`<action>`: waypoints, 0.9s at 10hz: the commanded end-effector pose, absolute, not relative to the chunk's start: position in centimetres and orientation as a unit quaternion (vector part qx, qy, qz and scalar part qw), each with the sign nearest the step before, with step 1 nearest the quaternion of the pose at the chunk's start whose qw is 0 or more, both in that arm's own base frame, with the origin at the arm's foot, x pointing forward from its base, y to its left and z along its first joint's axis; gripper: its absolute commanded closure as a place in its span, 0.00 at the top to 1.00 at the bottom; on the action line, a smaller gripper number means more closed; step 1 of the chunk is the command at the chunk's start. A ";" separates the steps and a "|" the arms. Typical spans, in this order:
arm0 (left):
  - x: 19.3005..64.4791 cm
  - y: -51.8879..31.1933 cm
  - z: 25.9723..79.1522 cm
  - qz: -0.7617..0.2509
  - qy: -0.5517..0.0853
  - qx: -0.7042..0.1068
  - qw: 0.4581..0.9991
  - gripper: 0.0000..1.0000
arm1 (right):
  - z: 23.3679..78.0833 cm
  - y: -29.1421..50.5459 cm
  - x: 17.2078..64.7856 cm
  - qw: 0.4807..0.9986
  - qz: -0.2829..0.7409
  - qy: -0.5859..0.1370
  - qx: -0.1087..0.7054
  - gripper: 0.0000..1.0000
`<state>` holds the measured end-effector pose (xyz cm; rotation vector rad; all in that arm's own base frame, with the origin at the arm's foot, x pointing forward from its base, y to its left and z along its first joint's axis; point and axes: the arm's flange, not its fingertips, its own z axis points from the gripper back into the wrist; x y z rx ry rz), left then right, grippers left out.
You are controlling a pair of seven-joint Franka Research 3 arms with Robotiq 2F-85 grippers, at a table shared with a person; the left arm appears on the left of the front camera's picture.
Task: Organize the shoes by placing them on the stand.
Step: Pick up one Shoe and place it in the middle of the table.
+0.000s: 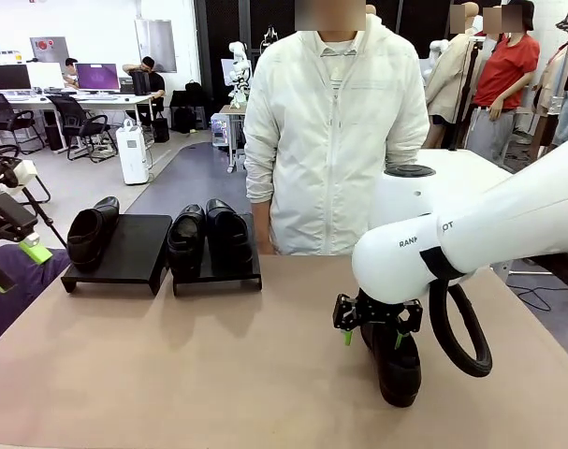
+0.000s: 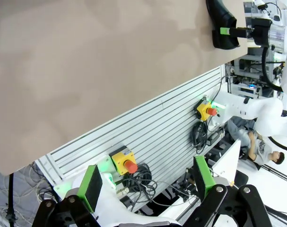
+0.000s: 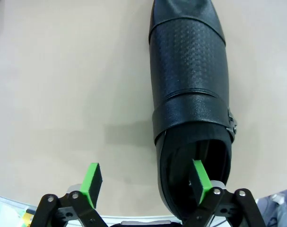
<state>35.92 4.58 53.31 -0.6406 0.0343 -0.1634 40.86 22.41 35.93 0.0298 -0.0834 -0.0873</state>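
The right gripper (image 3: 145, 183) stood released, one finger (image 3: 200, 174) inside the near shoe (image 3: 190, 90); the left gripper (image 2: 148, 182), also released, hung off the surface (image 1: 171, 365).

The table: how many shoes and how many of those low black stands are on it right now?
Shoes: 4: one on the left stand, a pair on the right stand, one loose on the table under the right arm's fingers.
Stands: 2.
Total: 6
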 end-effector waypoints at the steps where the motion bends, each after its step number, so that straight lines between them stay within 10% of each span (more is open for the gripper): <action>1: 35.8 4.7 53.5 -0.087 0.013 -0.324 0.942 1.00 | 35.1 23.0 40.9 0.996 -0.063 -0.061 -0.001 0.00; 9: 35.8 4.7 53.5 -0.087 0.013 -0.324 0.942 1.00 | 34.5 22.5 41.1 0.994 -0.098 -0.051 -0.007 0.00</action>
